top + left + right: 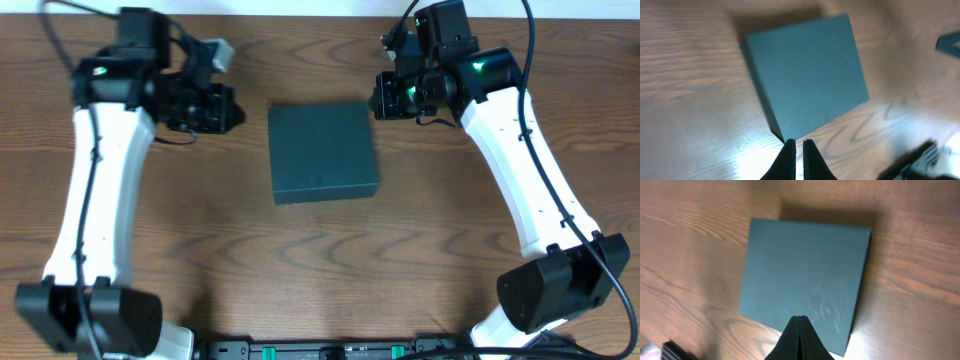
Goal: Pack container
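The container [322, 152] is a dark teal-green square box lying flat in the middle of the wooden table, its lid down. The left wrist view shows the container [807, 72] ahead of my left gripper [797, 142], whose fingers stand nearly together with nothing between them, just short of the box's near corner. My left gripper [232, 110] hovers to the left of the box. My right gripper [378, 97] hovers at the box's upper right corner. In the right wrist view my right gripper [799, 318] is shut and empty above the container [805, 280].
Bare wood-grain table [320, 270] surrounds the box. Both white arms reach in from the near corners, their bases at the front edge. A dark rail [320, 350] runs along the near edge between them.
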Tool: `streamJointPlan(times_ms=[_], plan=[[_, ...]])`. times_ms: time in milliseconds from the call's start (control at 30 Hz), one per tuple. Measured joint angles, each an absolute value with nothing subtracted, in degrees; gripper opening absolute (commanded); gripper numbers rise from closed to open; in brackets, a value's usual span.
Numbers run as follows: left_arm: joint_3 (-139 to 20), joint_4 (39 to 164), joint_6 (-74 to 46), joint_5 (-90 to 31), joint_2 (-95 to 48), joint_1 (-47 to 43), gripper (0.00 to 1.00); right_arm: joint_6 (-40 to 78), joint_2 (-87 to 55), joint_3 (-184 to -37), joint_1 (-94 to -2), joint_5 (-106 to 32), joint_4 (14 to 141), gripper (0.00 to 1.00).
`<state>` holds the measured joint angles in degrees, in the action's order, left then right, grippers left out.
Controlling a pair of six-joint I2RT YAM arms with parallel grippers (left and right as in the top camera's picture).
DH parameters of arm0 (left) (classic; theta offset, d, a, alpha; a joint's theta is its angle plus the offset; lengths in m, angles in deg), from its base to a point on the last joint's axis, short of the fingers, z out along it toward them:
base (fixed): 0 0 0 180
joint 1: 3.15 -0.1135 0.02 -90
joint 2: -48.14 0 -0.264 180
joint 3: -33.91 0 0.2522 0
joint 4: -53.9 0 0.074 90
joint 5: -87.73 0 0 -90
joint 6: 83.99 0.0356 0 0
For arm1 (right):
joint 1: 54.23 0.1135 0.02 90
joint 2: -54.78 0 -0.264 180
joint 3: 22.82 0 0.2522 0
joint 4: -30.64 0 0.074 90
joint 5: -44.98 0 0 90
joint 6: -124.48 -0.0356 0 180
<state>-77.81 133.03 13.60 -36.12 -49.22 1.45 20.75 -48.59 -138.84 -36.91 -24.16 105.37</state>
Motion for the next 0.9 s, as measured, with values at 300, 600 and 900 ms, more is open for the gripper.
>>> streamJointPlan(times_ms=[300, 600, 900], plan=[[-77.8, 133.0, 18.1, -32.0, -62.3, 7.3, 0.06, 21.2, -55.7, -138.7, -35.6, -28.2, 106.2, 0.01], [-77.8, 129.7, 18.6, -29.2, -70.3, 9.0, 0.06, 21.3, -65.7, -138.2, -33.3, -28.1, 106.7, 0.01], [-78.3, 130.0, 18.4, -28.8, -71.7, 9.1, 0.06, 21.1, -66.7, -138.6, -32.7, -28.1, 106.7, 0.02]])
